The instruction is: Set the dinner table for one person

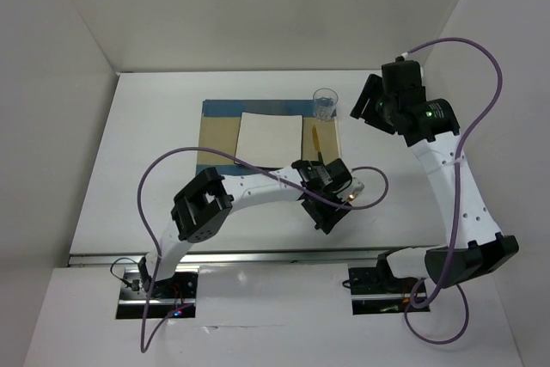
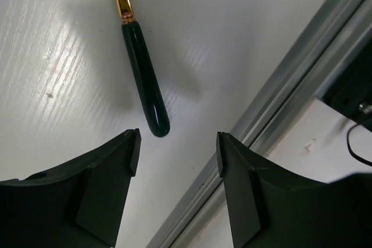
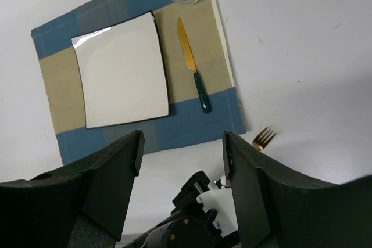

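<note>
The white dinner table (image 1: 146,161) carries a blue-and-tan placemat (image 1: 219,131) with a square white plate (image 1: 269,139), a gold knife with a green handle (image 1: 316,143) and a clear glass (image 1: 325,105). A gold fork (image 1: 356,186) lies off the mat near the front edge; its green handle (image 2: 144,85) shows in the left wrist view. My left gripper (image 1: 329,217) is open and empty just above the handle's end. My right gripper (image 1: 369,96) is open and empty, raised beside the glass. The right wrist view shows the plate (image 3: 122,76), knife (image 3: 192,65) and fork tines (image 3: 264,137).
The table's metal front rail (image 2: 279,103) runs close to the left gripper's right finger. White walls enclose the table at the left, back and right. The left arm (image 3: 197,213) lies under the right gripper's view.
</note>
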Robot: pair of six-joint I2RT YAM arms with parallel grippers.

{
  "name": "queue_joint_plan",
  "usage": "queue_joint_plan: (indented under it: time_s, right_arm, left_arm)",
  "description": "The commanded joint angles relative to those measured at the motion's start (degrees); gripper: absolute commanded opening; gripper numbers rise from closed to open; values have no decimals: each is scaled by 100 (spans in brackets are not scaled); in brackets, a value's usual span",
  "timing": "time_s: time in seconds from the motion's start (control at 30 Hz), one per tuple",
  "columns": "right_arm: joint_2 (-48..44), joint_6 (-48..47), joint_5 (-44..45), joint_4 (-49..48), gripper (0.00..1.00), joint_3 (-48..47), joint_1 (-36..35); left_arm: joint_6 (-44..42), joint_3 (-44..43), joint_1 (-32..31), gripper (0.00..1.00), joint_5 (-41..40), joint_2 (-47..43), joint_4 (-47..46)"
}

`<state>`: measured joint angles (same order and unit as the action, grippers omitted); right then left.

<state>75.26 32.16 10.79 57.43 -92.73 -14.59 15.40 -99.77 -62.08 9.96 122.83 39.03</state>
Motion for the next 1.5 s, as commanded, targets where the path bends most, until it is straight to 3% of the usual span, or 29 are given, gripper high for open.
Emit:
queue_joint_plan:
  time_s: [0.0, 0.13, 0.53, 0.7, 0.9, 0.93, 1.07, 1.23, 1.47]
  right_arm:
    - [-188, 80, 82, 251, 68, -263, 44]
    - [-240, -25, 134, 313, 68, -386, 44]
    - [-355, -280, 169, 427, 68, -579, 44]
    - [-355, -386, 222, 365, 68, -632, 44]
    - [-407, -386, 222, 242, 68, -509, 44]
    - [-407, -386, 222, 242, 68, -509, 44]
    - [-355, -386, 336, 242, 68, -589, 44]
    - [-302, -386, 389, 242, 68, -650, 44]
    - [-302, -333, 389, 76, 68, -597, 44]
  left_arm:
    - [130, -192, 21, 71, -319, 153, -201]
    - [287, -192, -32, 63, -626, 312, -273]
    - [332, -499, -357, 63, -1303, 927, -255]
    - [551, -500, -357, 44, -1426, 1051, -71]
    - [500, -369, -471, 33, -2032, 946, 114]
    - [499, -368, -471, 22, -2094, 945, 114]
    - [386, -219, -471, 0, -2156, 647, 280]
    - [8, 70, -471, 0, -1489, 243, 510]
    - [121, 1054, -471, 0, -1505, -1048, 492]
